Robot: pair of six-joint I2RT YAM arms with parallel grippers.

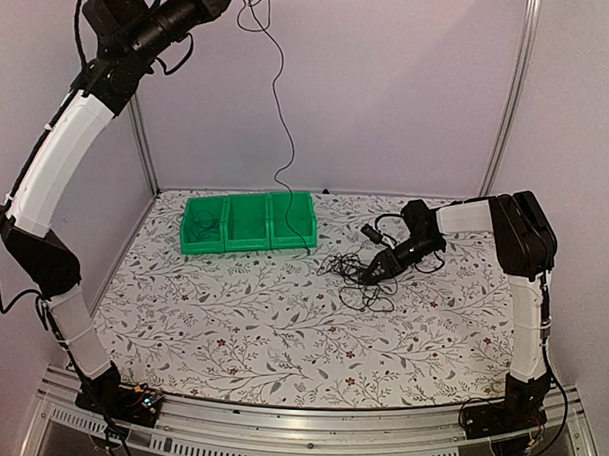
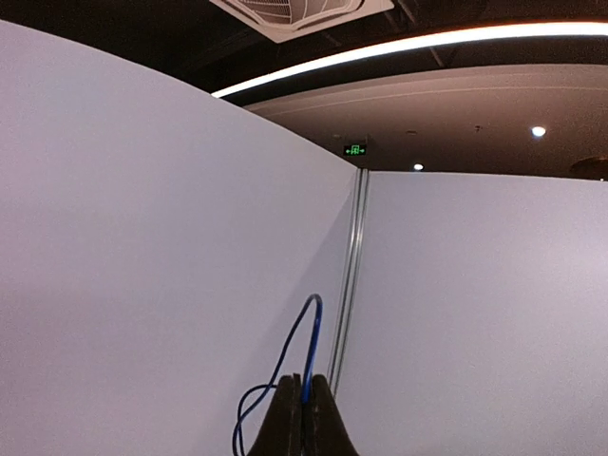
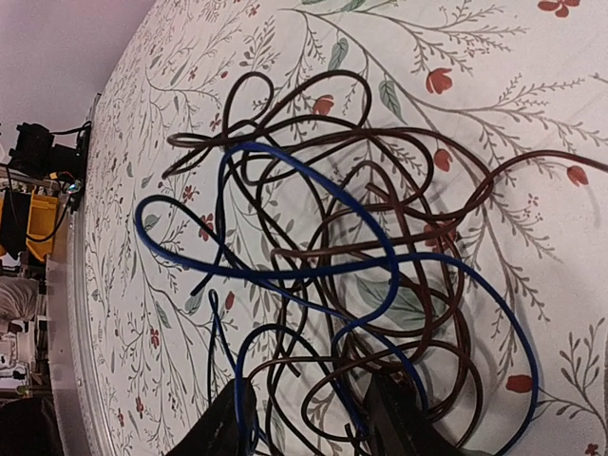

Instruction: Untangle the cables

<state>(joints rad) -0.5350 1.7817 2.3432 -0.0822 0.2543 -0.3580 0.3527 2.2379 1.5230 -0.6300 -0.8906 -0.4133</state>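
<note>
Right wrist view: the right fingers (image 3: 228, 423), parted astride the dark cords (image 3: 323, 252), should wait while the left fingers (image 2: 285, 423), clamped on the blue cable (image 2: 311, 332), carry it to the green bin.

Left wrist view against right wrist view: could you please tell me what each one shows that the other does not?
Only the left wrist view: the left end effector, shut on a thin blue cable, in front of plain pale wall panels. Only the right wrist view: the open right end effector over a tangle of dark and blue cables on the floral-patterned table. Both: blue cable close to the end effector.
</note>
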